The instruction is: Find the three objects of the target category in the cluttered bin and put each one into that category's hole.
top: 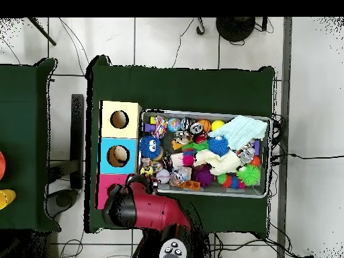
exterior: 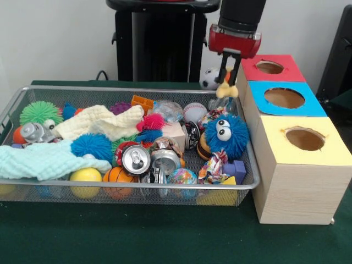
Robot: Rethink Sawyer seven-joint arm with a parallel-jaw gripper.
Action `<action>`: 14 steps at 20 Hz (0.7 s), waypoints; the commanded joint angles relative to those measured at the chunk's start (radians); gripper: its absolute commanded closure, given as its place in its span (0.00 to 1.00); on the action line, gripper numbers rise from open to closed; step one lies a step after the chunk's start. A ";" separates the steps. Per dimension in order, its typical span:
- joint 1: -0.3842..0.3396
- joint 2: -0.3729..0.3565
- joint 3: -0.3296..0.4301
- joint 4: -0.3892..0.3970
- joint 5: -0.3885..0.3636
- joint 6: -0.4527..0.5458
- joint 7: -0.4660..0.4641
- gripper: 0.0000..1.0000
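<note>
We see the gripper (exterior: 227, 74) clamped on a small yellow toy (exterior: 225, 89), its shape hard to make out, just beside the red-topped box (exterior: 268, 68); overhead, the arm (top: 144, 208) hides that box's hole

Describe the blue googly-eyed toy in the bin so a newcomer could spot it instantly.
Start at the wire mesh bin and go to the end that sits against the row of three boxes with holes. Close to that end, level with the blue-topped box, sits the blue fuzzy ball toy. Unlike the other spiky blue balls in the bin, it has two big white googly eyes.
</note>
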 commanded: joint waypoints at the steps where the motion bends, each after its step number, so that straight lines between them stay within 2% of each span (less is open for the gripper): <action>1: 0.028 -0.127 -0.009 0.071 0.058 0.203 0.222 1.00; 4: 0.051 -0.191 -0.031 0.086 0.063 0.266 0.229 1.00; 7: 0.063 -0.219 -0.049 0.097 0.062 0.293 0.226 1.00; 14: 0.043 -0.208 -0.043 0.110 0.060 0.260 0.206 1.00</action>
